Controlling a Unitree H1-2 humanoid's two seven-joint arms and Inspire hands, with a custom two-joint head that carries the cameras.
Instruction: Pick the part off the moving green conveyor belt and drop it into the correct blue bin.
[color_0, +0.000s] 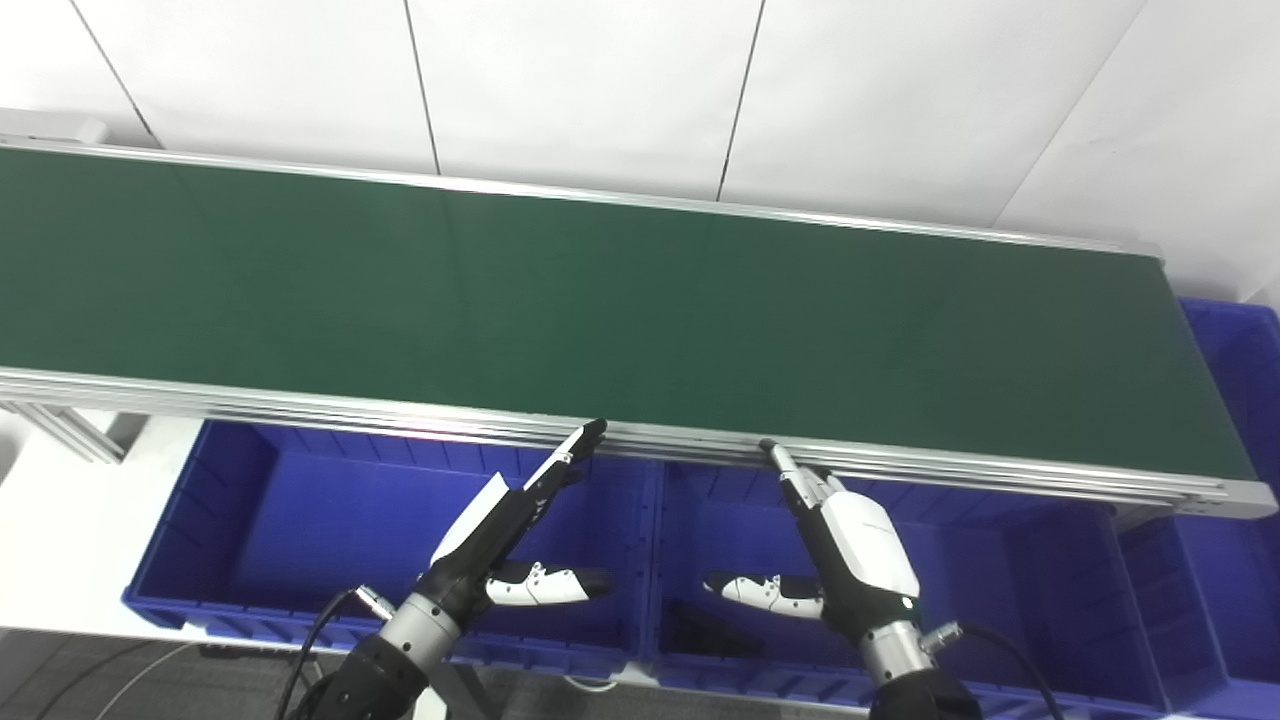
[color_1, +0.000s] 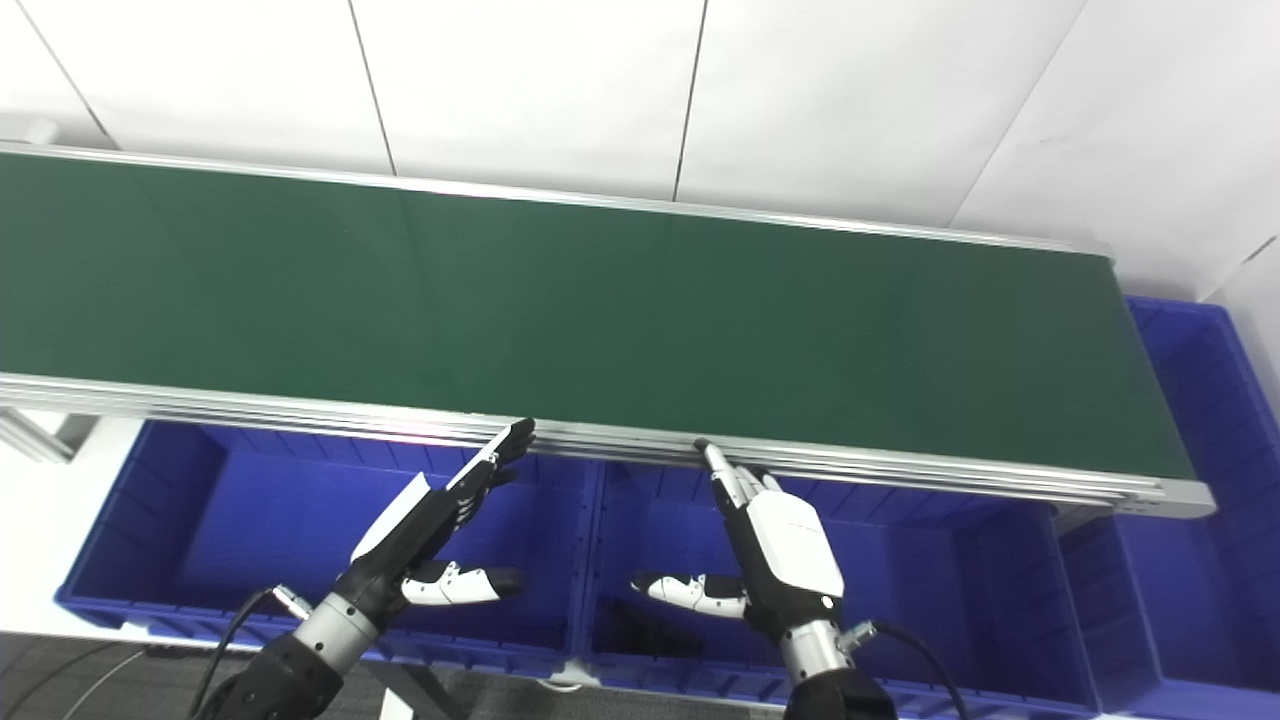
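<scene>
The green conveyor belt (color_0: 600, 300) runs across the view and no part shows on it. My left hand (color_0: 505, 535) is open and empty, fingers stretched toward the belt's near rail, above the left blue bin (color_0: 250, 520). My right hand (color_0: 835, 535) is open and empty too, fingertips near the rail, above the middle blue bin (color_0: 1000, 560). A dark object (color_0: 700, 630) lies on the floor of the middle bin, near its left wall. Both hands also show in the right eye view, the left hand (color_1: 430, 530) and the right hand (color_1: 770, 545).
A third blue bin (color_0: 1240, 420) stands past the belt's right end. The belt's aluminium rail (color_0: 300, 405) runs just above the bins. White wall panels stand behind the belt. A grey floor with cables shows at the bottom left.
</scene>
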